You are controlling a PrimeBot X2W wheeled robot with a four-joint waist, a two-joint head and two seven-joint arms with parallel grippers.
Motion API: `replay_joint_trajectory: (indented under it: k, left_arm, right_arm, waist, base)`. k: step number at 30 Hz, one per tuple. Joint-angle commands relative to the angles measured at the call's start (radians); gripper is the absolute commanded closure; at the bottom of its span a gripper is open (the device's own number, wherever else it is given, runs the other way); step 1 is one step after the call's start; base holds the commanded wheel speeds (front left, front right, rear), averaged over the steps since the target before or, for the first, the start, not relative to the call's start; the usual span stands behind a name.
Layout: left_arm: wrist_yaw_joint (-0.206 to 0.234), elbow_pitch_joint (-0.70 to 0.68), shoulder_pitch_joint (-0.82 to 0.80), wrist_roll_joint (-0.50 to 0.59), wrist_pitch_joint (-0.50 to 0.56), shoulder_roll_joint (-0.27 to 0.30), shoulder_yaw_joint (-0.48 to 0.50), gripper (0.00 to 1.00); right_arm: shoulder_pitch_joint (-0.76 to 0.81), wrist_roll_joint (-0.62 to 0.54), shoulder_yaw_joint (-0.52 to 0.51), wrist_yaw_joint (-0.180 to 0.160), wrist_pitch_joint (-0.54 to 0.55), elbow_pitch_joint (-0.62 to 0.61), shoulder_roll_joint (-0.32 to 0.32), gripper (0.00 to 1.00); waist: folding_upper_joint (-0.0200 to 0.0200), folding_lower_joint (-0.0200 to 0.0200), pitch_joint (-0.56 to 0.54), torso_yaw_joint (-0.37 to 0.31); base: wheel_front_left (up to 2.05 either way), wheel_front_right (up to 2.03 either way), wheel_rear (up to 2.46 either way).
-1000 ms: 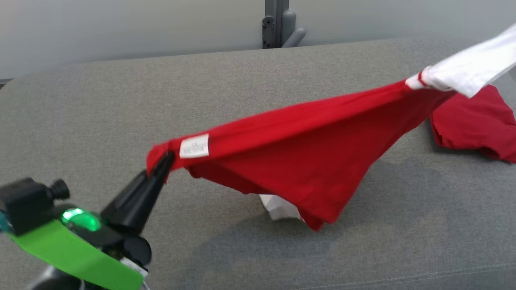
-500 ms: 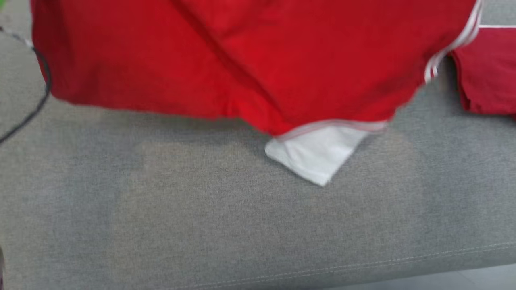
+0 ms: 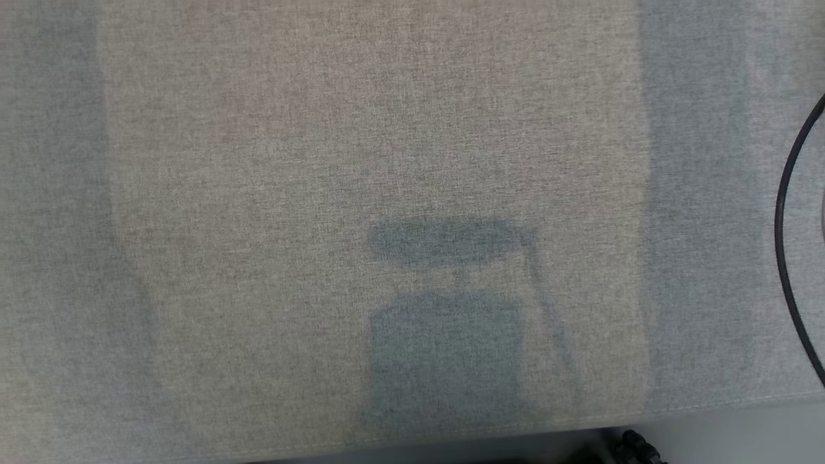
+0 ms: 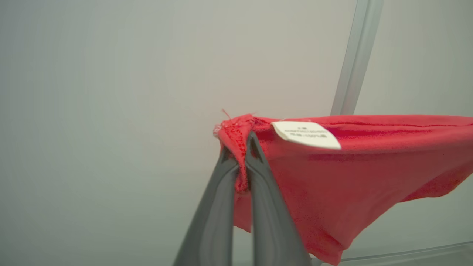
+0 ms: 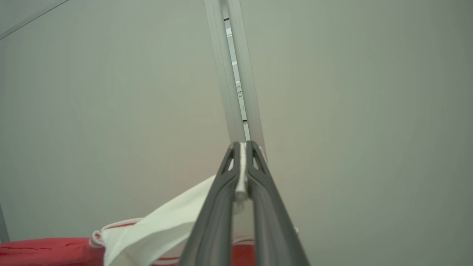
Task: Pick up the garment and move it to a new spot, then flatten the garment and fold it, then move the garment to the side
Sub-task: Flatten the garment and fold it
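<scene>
Left arm pointed at pale wall; left jaws clamped red hem corner of garment (image 4: 332, 177), label (image 4: 306, 134) just right of tips | Right arm pointed up along post (image 5: 236, 74); right jaws pinched white sleeve (image 5: 162, 225) edge, cloth trailed lower-left of them | garment hung between both jaws

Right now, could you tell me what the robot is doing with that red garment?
The robot has the red and white garment pinched in both grippers. The left gripper is shut on a red hem corner beside the white label; the right gripper is shut on the white sleeve. The cloth hangs from them, not yet flattened on the grey cushion.
</scene>
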Motion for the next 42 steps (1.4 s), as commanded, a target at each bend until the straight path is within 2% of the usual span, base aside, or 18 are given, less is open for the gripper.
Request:
replay_joint_trajectory:
  k: [1, 5, 8, 13, 16, 18, 22, 26, 30, 32, 35, 39, 42]
  left_arm:
    - [-0.005, 0.016, 0.029, 0.000, -0.013, 0.005, -0.009, 1.00]
    - [-0.017, 0.067, 0.178, -0.036, -0.083, 0.008, -0.124, 1.00]
    - [-0.017, 0.040, 0.339, -0.096, -0.131, 0.049, -0.221, 1.00]
    - [-0.017, -0.020, 0.618, -0.213, -0.164, 0.074, -0.343, 1.00]
    - [-0.016, -0.048, 0.778, -0.231, -0.187, 0.098, -0.377, 1.00]
    - [0.003, -0.074, 0.881, -0.227, -0.201, 0.101, -0.392, 1.00]
    - [0.053, -0.146, 1.116, -0.301, -0.212, 0.085, -0.384, 1.00]
    - [0.126, -0.268, 1.368, -0.365, -0.221, 0.075, -0.375, 1.00]
    - [0.214, -0.427, 1.602, -0.417, -0.240, 0.058, -0.345, 1.00]
    - [0.243, -0.505, 1.685, -0.429, -0.244, 0.054, -0.335, 1.00]
    - [0.264, -0.596, 1.765, -0.462, -0.240, 0.049, -0.331, 1.00]
    - [0.288, -0.664, 1.774, -0.482, -0.201, 0.063, -0.328, 1.00]
    - [0.290, -0.710, 1.760, -0.531, -0.169, 0.059, -0.305, 1.00]
  right_arm:
    - [0.040, 0.015, 0.004, -0.002, -0.015, 0.007, -0.017, 1.00]
    - [0.258, 0.108, 0.077, -0.002, -0.065, -0.013, -0.064, 1.00]
    - [0.473, 0.185, 0.116, -0.002, -0.098, -0.068, -0.111, 1.00]
    - [0.857, 0.289, 0.101, -0.002, -0.129, -0.190, -0.173, 1.00]
    - [1.080, 0.315, 0.094, -0.002, -0.134, -0.276, -0.197, 1.00]
    - [1.217, 0.328, 0.087, -0.002, -0.134, -0.329, -0.196, 1.00]
    - [1.467, 0.315, 0.081, -0.002, -0.121, -0.419, -0.187, 1.00]
    - [1.689, 0.313, 0.085, -0.002, -0.093, -0.480, -0.161, 1.00]
    - [1.873, 0.300, 0.041, -0.002, -0.083, -0.516, -0.139, 1.00]
    - [1.943, 0.287, 0.018, -0.002, -0.075, -0.528, -0.129, 1.00]
    - [1.978, 0.281, -0.010, -0.002, -0.060, -0.548, -0.114, 1.00]
    - [1.927, 0.271, -0.016, -0.002, -0.023, -0.556, -0.113, 1.00]
    - [1.846, 0.261, -0.001, -0.002, 0.010, -0.555, -0.120, 1.00]
  waist:
    - [0.0000, -0.0003, 0.056, 0.019]
    - [0.0000, -0.0003, 0.018, 0.017]
    - [0.0000, -0.0003, -0.024, 0.011]
    - [0.0000, -0.0003, -0.124, 0.018]
    - [0.0000, -0.0003, -0.204, 0.023]
    - [0.0000, -0.0003, -0.261, 0.023]
    - [0.0000, -0.0003, -0.370, 0.018]
    - [0.0000, -0.0003, -0.448, -0.002]
    - [0.0000, -0.0003, -0.484, -0.012]
    - [0.0000, -0.0003, -0.490, -0.004]
    - [0.0000, -0.0003, -0.488, 0.005]
    - [0.0000, -0.0003, -0.496, 0.024]
    - [0.0000, -0.0003, -0.499, 0.033]
  base:
    - [0.00, 0.00, 0.00]
    - [0.00, 0.00, 0.00]
    - [0.00, 0.00, 0.00]
    - [0.00, 0.00, 0.00]
    - [0.00, 0.00, 0.00]
    - [0.00, 0.00, 0.00]
    - [0.00, 0.00, 0.00]
    - [0.00, 0.00, 0.00]
    - [0.00, 0.00, 0.00]
    - [0.00, 0.00, 0.00]
    - [0.00, 0.00, 0.00]
    - [0.00, 0.00, 0.00]
    - [0.00, 0.00, 0.00]
